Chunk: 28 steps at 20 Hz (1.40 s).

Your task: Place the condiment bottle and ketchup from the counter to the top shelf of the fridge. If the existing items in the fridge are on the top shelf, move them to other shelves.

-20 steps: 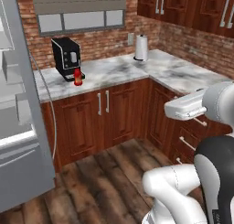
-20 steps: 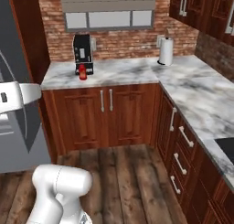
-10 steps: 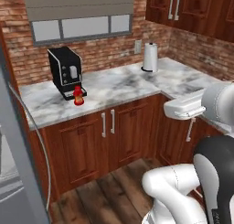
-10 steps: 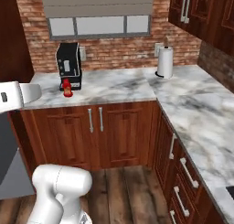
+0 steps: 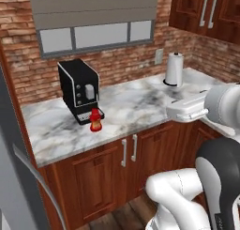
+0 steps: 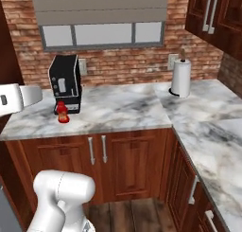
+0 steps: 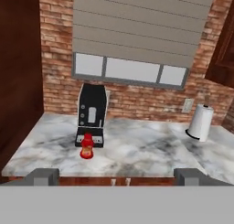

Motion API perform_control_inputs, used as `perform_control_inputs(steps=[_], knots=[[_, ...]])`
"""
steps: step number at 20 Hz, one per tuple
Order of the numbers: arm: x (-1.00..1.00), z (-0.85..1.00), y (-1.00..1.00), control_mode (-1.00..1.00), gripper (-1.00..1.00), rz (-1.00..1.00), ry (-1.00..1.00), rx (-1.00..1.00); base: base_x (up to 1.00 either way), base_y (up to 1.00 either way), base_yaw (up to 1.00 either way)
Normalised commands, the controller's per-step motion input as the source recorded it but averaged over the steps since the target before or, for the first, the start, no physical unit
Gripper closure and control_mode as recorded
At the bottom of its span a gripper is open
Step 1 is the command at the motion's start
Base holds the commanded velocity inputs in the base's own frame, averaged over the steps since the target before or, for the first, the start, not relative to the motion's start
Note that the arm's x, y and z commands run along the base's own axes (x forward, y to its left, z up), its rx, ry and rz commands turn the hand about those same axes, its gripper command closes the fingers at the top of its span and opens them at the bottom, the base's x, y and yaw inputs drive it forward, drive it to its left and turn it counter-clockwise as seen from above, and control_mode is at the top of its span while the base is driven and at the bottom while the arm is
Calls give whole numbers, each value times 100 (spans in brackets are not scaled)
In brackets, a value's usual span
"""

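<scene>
Item: ketchup (image 7: 86, 146), small red bottle, upright on the marble counter (image 7: 146, 154), just in front of the black coffee machine (image 7: 92, 113). Long axis vertical. Seen along the hand, it lies ahead and left of centre between the fingertips, well apart from them. Gripper (image 7: 117, 176): jaws spread wide, nothing held. Arm: raised level above the cabinet fronts, short of the counter edge. Paper towel roll (image 7: 200, 122) stands far right.

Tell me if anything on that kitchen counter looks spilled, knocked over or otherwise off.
Nothing stands out. The red ketchup bottle stands upright on the marble counter, just in front of the black coffee machine. The paper towel roll stands upright in the corner. No spills show on the marble.
</scene>
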Motion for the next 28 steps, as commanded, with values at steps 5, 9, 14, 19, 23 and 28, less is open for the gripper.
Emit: perform_control_inputs(steps=[5,9,14,19,23,28], knots=[[0,0,0,100,-100,0,0,0,23,0,10],[0,0,0,100,-100,0,0,0,29,0,12],[0,0,0,100,-100,0,0,0,65,0,7],[0,0,0,100,-100,0,0,0,58,0,7],[0,0,0,100,-100,0,0,0,2,0,7],[0,-31,0,-100,-100,0,17,-3,0,0,0]])
